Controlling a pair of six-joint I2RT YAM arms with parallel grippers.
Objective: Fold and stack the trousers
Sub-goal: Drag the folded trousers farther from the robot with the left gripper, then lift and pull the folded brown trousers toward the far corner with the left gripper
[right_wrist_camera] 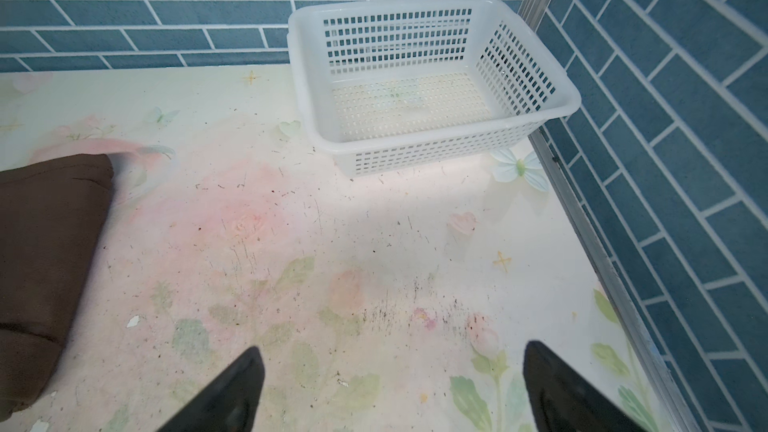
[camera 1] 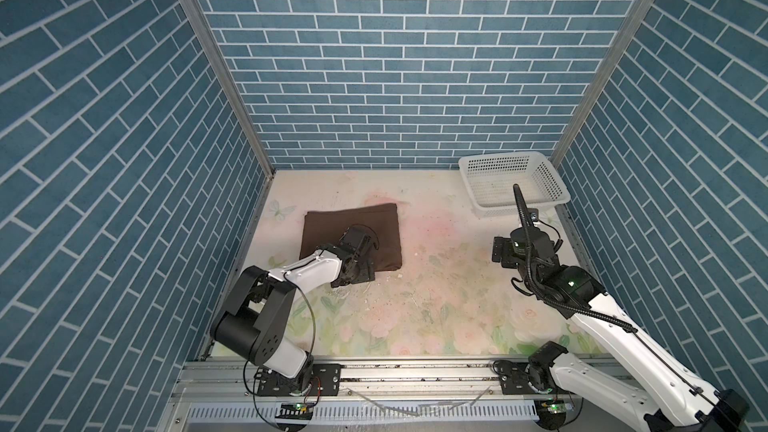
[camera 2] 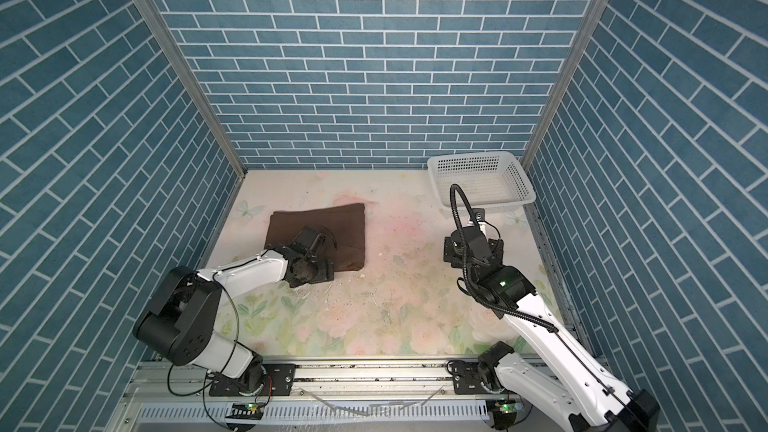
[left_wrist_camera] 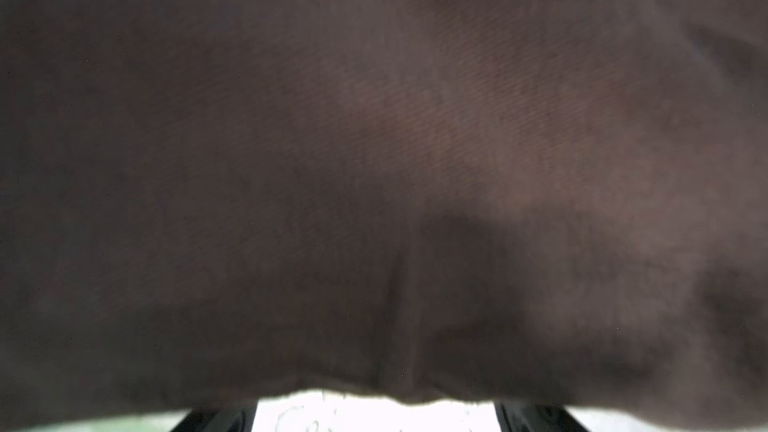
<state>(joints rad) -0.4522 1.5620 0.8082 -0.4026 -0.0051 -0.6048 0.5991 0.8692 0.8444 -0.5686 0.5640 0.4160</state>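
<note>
Fold judged complete: dark brown soft-fabric trousers [camera 1: 332, 222] lie squared, left gripper [camera 1: 352, 278] spread open at their near edge, right gripper [right_wrist_camera: 390, 388] wide, empty; next, push the trousers back across the table.

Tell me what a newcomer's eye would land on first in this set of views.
The dark brown trousers, folded into a neat rectangle on the left of the pale floral table, stand out most. The left gripper is down at their near edge, and brown cloth fills its wrist view. The white basket sits empty in the far right corner, with the right gripper open above the table in front of it.
</note>
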